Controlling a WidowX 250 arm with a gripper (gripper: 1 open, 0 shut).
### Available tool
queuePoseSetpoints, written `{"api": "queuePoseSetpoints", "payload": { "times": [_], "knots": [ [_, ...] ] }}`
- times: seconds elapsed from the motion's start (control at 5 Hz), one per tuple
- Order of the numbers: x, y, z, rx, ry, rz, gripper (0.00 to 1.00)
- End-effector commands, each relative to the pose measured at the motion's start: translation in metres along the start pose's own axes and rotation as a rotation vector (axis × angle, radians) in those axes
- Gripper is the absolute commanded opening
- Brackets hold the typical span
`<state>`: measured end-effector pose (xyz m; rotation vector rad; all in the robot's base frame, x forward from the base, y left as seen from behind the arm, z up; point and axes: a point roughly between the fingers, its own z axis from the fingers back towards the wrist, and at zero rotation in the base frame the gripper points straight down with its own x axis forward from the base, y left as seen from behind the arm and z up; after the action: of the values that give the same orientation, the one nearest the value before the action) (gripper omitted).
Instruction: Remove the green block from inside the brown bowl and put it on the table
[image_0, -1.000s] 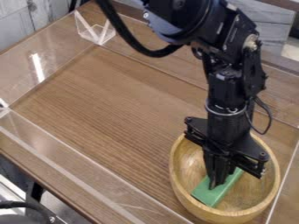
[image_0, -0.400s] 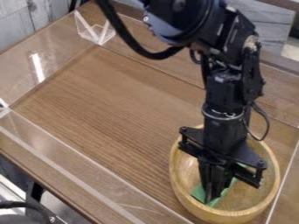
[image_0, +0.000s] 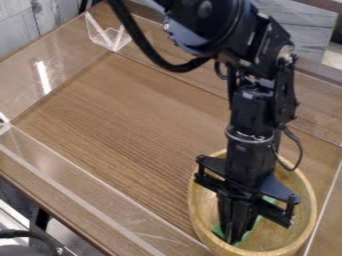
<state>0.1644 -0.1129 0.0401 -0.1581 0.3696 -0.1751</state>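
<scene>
Brown wood-grain table (image_0: 120, 120) filled most of the view, fenced by low clear plastic walls (image_0: 47, 65) along its left, far and near edges. Its whole left and middle stretch lay bare right up to those walls, so the open room was there. My black arm (image_0: 254, 90) came down from the far right and stood nearly upright over the near right part of the table, blocking the view of much of what sat beneath it. The brown bowl (image_0: 201, 215) rested there, close to the right edge, its thick rim ringing my wrist on all sides and leaving little room for sideways travel. My pincer (image_0: 238, 230) pointed steeply down inside the bowl, its fingers drawn together with no gap showing. The green block (image_0: 275, 206) was inside the bowl, slivers of it peeking out beside and under my fingers. Whether the fingers were clamped on it I could not tell.
</scene>
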Motion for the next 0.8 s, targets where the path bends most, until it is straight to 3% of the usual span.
{"api": "queuePoseSetpoints", "payload": {
  "times": [0.0, 0.2, 0.6],
  "knots": [
    [-0.011, 0.010, -0.002, 0.001, 0.092, 0.049, 0.00],
    [-0.002, 0.015, 0.013, -0.013, 0.105, 0.074, 0.00],
    [0.001, 0.022, 0.032, -0.029, 0.136, 0.104, 0.00]
  ]
}}
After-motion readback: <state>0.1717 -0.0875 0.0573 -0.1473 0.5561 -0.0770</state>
